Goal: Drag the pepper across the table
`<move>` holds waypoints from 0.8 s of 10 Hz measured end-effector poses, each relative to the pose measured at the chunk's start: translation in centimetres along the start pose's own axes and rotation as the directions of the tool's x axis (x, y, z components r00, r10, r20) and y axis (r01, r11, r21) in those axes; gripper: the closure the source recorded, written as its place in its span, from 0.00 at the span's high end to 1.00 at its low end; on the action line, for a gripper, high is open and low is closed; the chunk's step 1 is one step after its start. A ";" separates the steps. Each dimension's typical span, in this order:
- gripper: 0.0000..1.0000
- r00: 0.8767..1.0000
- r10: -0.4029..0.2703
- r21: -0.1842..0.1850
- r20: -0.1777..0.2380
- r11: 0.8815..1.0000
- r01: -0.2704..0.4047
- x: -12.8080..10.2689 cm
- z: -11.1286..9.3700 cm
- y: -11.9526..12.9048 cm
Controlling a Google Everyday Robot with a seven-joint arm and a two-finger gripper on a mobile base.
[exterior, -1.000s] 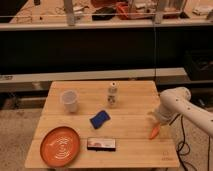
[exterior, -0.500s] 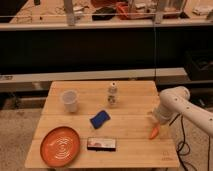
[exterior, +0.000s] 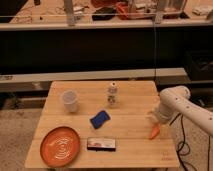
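Note:
The pepper [exterior: 154, 131] is a small orange-red tapered thing lying near the right edge of the light wooden table [exterior: 130, 127]. My gripper [exterior: 158, 120] hangs at the end of the white arm that comes in from the right. It sits just above the pepper's upper end, touching or nearly touching it.
A round orange plate [exterior: 60, 146] lies at the front left. A dark flat box [exterior: 101, 144] lies beside it. A blue thing [exterior: 100, 119] sits mid-table, a white cup [exterior: 70, 100] at the back left and a small white bottle [exterior: 113, 94] at the back middle.

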 end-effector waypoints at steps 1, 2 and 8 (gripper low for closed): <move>0.80 1.000 -0.003 -0.002 0.000 1.000 0.003 0.1 0.0 -0.1; 0.80 1.000 -0.005 -0.003 0.001 1.000 0.005 0.3 0.0 -0.2; 0.80 1.000 -0.024 -0.007 0.004 1.000 0.024 0.9 0.0 -0.7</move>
